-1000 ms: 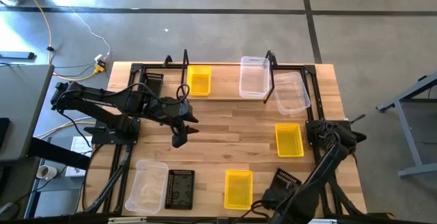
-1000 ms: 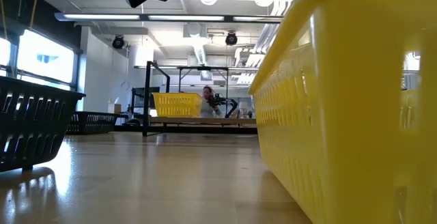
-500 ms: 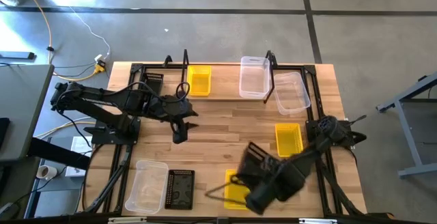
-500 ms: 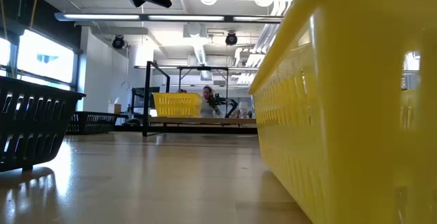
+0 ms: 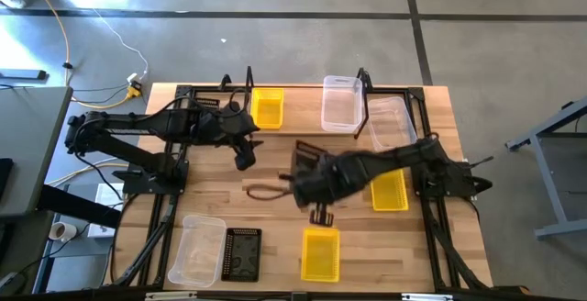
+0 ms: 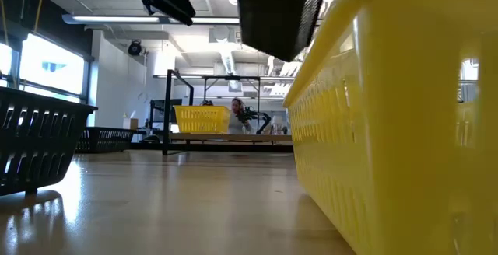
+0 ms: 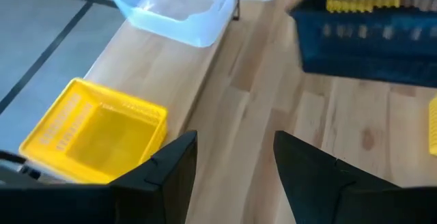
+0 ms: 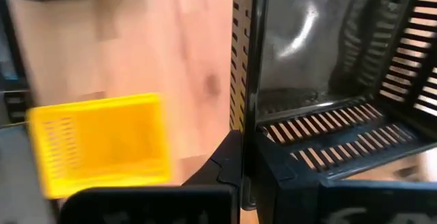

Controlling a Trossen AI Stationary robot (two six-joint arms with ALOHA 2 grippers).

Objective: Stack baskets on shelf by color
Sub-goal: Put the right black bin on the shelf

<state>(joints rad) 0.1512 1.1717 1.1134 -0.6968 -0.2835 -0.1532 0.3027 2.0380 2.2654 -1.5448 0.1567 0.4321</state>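
Early stage: shelf [image 5: 303,133] at 12 o'clock holds one yellow basket [image 5: 267,107] and one clear basket [image 5: 340,103]. Right pincer [image 8: 240,157] is clamped on a black basket [image 5: 313,174] mid-bench, airborne. Left pincer [image 7: 235,157] is half open, empty, near the shelf. Remaining baskets sit loose on the bench [image 5: 275,168]. The carried basket blurs; the clear ones' edges are hard to read.

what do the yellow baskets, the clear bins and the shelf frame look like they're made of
Yellow basket: likely moulded plastic, slightly glossy; slotted walls with soft highlights.
Clear bins: probably translucent plastic, frosted look; the shelf shows faintly through them.
Shelf: a light wood plank with visible grain, in thin black rods, seemingly painted metal.
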